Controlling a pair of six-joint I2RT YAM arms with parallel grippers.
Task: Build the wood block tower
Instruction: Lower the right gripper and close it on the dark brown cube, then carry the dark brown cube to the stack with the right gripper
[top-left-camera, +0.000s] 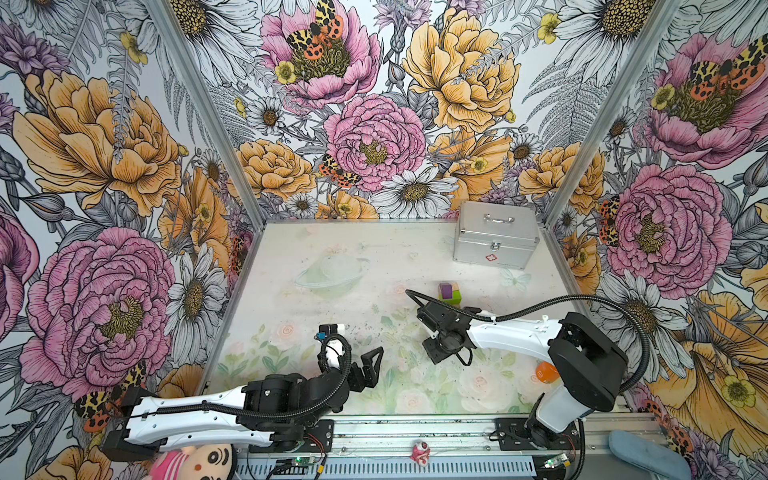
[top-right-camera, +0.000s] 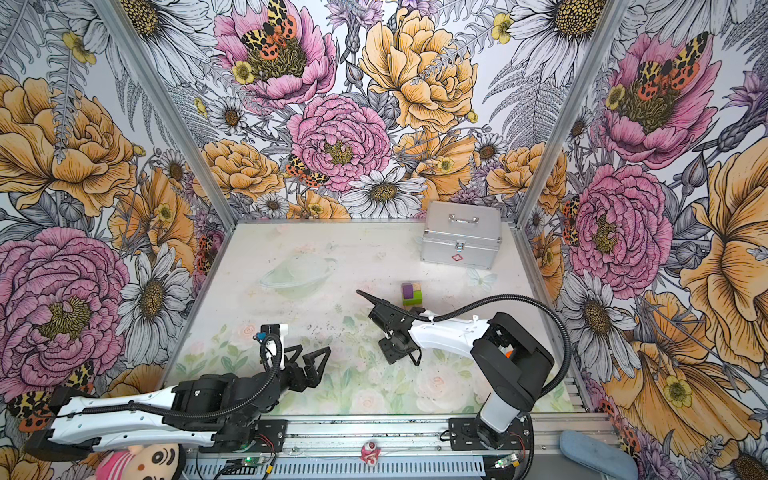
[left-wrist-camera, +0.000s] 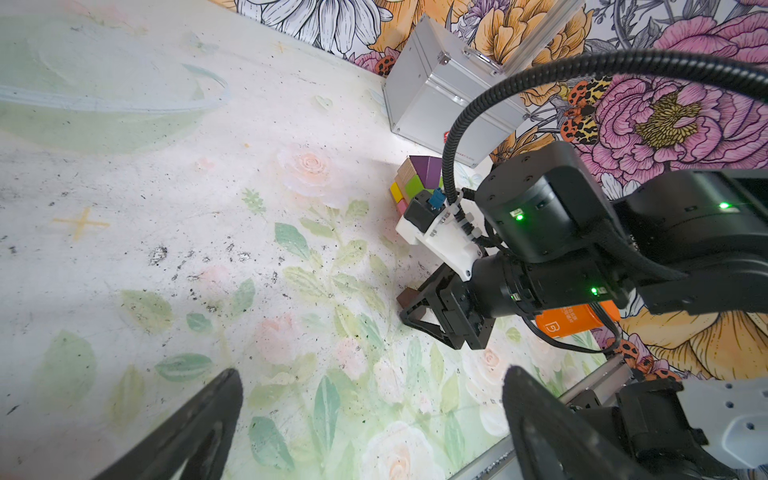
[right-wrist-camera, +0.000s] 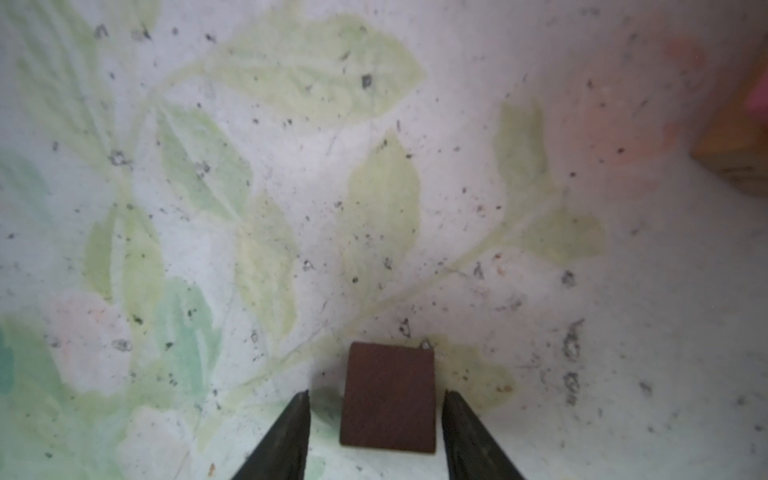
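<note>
— How many pieces are in the wood block tower (top-left-camera: 450, 291)?

— I count one purple, one lime-green, one yellow, one pink and at least one plain tan. It stands on the right half of the desk (top-left-camera: 316, 257), roughly midway between the front and back edges. The single silver case (top-left-camera: 494, 237) sits behind it in the far right corner.

— Any loose ones?

— One, the dark-brown block (right-wrist-camera: 388, 399). It lies flat on the desk, closer to the front edge than the tower. The right gripper (right-wrist-camera: 377, 395) has its jaws on either side of it, with a sliver of gap on each side, so they aren't pinching it.

— And the other arm?

— The left gripper (top-right-camera: 308, 354) hangs near the front edge, left of the middle, jaws spread wide and released.

— What can't you make out?

— The tower's lower layers. The right arm's wrist and cable cover its near side, so I can't give a full count. In the right wrist view only a blurred tan-and-pink corner shows, cut off at the frame edge. The one orange bottle (top-left-camera: 546, 371), by the near right corner, is mostly behind the right arm.
</note>
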